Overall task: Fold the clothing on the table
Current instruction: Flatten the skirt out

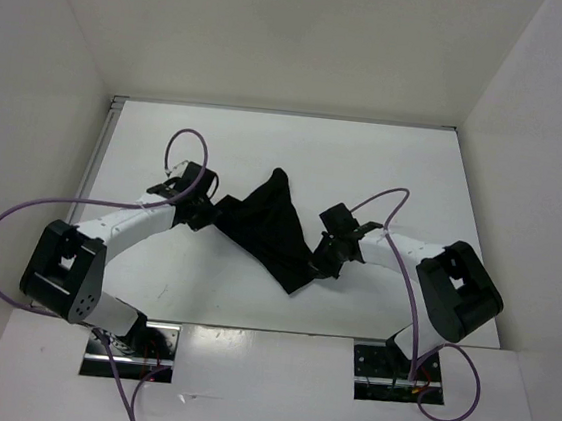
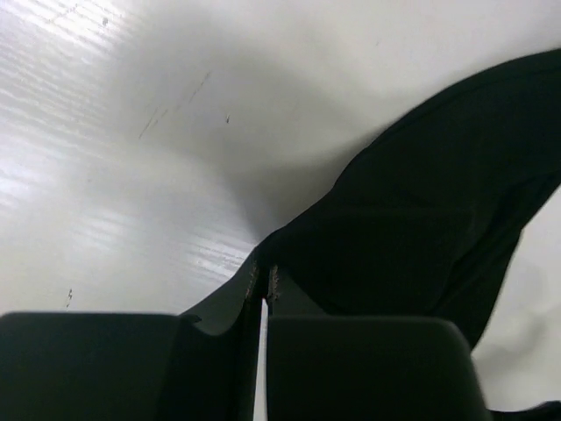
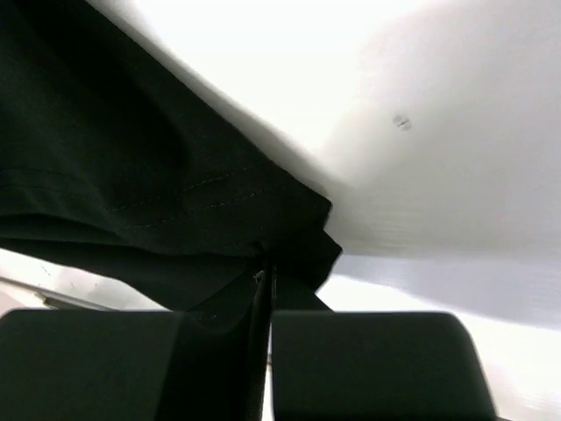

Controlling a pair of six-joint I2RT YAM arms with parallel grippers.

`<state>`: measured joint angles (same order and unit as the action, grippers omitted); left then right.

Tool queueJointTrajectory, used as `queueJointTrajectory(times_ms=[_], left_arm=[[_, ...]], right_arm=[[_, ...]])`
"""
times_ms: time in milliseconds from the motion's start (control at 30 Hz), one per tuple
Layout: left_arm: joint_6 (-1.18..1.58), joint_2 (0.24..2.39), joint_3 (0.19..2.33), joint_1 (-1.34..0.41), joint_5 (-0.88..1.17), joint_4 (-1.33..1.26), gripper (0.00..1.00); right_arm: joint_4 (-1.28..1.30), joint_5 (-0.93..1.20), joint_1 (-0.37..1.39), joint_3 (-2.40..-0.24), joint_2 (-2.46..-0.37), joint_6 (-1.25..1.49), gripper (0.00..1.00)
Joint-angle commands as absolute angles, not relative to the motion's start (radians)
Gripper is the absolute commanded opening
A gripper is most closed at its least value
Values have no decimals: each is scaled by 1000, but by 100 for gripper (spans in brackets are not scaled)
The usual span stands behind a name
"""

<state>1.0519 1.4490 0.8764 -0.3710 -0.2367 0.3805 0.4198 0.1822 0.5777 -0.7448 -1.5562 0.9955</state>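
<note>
The black clothing (image 1: 269, 224) hangs bunched between my two grippers above the middle of the white table (image 1: 268, 139). My left gripper (image 1: 209, 209) is shut on the clothing's left edge; its wrist view shows the jaws pinched on the black clothing (image 2: 421, 219) at the gripper (image 2: 262, 282). On the other side, my right gripper (image 1: 317, 265) is shut on a hemmed corner near the garment's lower right. In the right wrist view the stitched fabric (image 3: 131, 175) runs into the closed gripper (image 3: 266, 276).
White walls (image 1: 55, 66) close in the table on the left, back and right. A thin metal rail (image 1: 107, 142) runs along the table's left edge. Purple cables (image 1: 19, 213) loop off both arms.
</note>
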Motion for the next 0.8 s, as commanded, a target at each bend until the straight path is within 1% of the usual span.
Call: queueJointTrajectory(times_ms=[0,67,100,133,167,200,300,333,367,433,467,533,567,667,767], left_arm=[[1043,1442,905,-267,-302,310,0],[1031,1497,920,-244,-244,298,0],[1017,1532,934,-232,-226,298,0],[1017,1546,934,-232,-201,298,0],[1005,1557,934,-232,-187,287,0],[1005,1569,934,-232,-177,287,0],[1005,1569,899,-232,-153,256,0],[1005,1569,899,-232,-153,256,0],[1005,1569,899,-232,-153,247,0],[1005,1569,899,-232,-144,247,0],[996,1569,899,-232,-135,247,0],[996,1569,899,-232,-135,247,0],[996,1569,899,-232,-135,247,0],[996,1569,899,-232,-126,247,0],[986,1559,899,-232,-126,247,0]], right_arm=[[609,78,598,-676,-1583,983,1],[677,91,648,-718,-1531,998,1],[714,81,676,-789,-1505,999,1],[753,43,702,-836,-1456,1014,4],[815,25,718,-880,-1438,1014,12],[827,12,718,-956,-1424,1014,16],[807,3,697,-1075,-1451,951,28],[789,3,687,-1098,-1475,933,34],[747,3,678,-1144,-1536,893,37],[707,3,666,-1189,-1607,859,38],[675,17,666,-1240,-1688,838,43],[664,17,666,-1302,-1776,781,44],[664,-3,666,-1365,-1860,767,44],[664,-34,657,-1469,-1997,733,44],[652,-34,647,-1522,-2058,723,44]])
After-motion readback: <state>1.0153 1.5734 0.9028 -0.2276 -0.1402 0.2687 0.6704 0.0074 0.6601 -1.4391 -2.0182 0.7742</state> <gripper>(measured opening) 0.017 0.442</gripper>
